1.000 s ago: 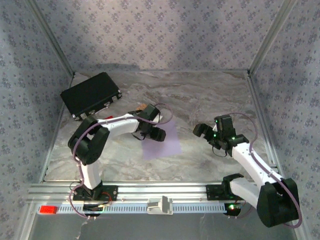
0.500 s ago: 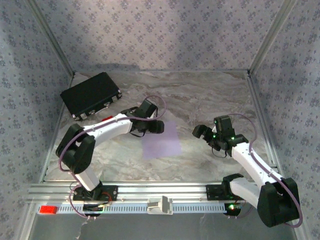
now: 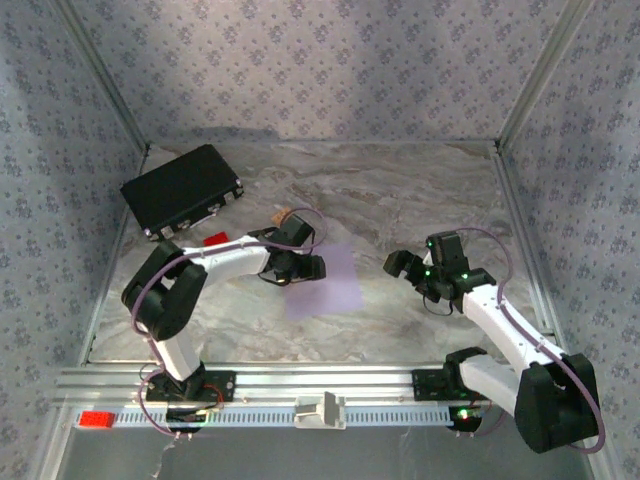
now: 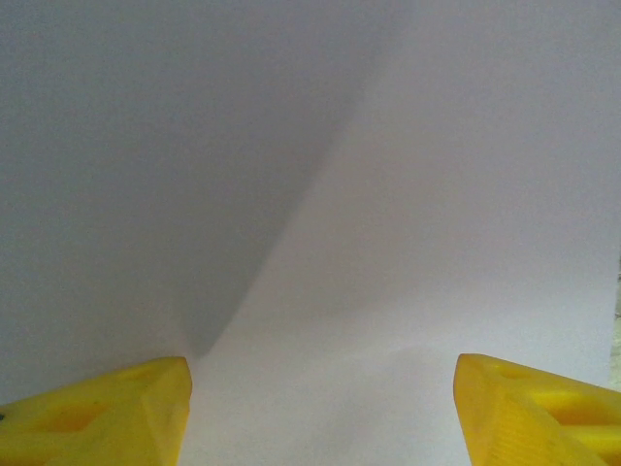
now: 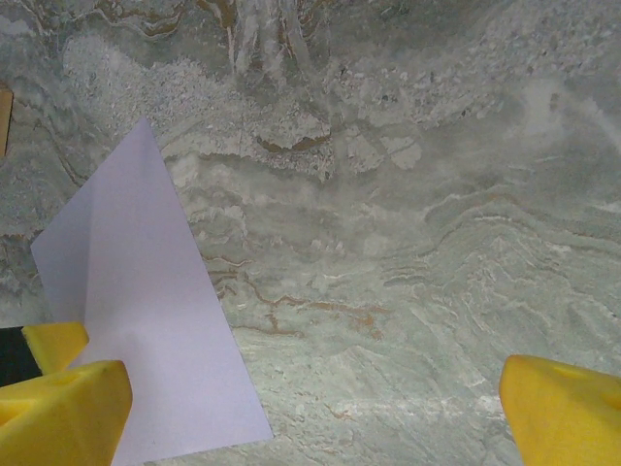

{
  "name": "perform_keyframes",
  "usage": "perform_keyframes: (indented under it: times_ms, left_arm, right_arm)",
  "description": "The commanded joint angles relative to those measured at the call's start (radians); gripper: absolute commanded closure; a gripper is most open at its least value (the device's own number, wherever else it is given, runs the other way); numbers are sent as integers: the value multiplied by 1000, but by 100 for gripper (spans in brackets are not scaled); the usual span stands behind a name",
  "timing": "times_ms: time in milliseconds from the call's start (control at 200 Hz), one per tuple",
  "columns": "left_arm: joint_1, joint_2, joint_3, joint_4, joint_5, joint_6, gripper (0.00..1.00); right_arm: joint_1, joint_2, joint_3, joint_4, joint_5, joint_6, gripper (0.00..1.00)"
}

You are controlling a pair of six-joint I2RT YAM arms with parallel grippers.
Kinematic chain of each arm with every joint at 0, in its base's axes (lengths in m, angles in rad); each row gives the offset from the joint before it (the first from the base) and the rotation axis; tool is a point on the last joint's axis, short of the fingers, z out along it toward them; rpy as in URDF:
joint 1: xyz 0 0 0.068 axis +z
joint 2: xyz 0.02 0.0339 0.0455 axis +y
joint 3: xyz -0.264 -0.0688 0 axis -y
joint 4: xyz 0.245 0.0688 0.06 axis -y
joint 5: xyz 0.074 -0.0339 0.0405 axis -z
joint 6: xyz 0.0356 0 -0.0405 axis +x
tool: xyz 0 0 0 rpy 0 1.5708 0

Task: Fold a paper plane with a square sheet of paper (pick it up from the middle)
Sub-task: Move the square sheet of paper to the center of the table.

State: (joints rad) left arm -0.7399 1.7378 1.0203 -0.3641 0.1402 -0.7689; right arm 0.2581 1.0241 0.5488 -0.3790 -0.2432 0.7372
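Top cam: square sheet of paper (image 3: 330,285) lies mid-bench (image 3: 400,190); left pincer (image 3: 303,266) over its left edge; right pincer (image 3: 403,262) well apart to the right. L wrist: yellow fingers (image 4: 107,413) spread, lilac paper beneath; R wrist: fingers spread wide, sheet at lower left.

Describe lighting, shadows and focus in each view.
Top external: even soft light, sharp, only faint shadows on the marble table. Left wrist: a grey shaded wedge darkens the left of the square sheet of paper. Right wrist: marble crisp, near yellow fingertips slightly soft.
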Motion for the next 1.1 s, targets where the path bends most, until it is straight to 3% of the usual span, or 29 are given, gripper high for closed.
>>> perform_keyframes:
  times_ms: [0,330,690,884,1094]
  left_arm:
    - [-3,25,3,-36,-25,57,29]
    - [-6,53,43,-117,-68,294,30]
    - [-11,5,77,-132,-158,350,31]
    - [-37,-59,113,-177,-305,202,28]
    - [-41,-1,172,-272,-239,-66,24]
  right_arm:
    - [9,-2,26,-43,2,1,1]
    - [16,-12,33,-53,11,1,1]
    - [68,3,100,-137,76,-56,1]
    - [96,51,178,-265,218,-31,1]
    - [98,79,187,-232,164,-44,1]
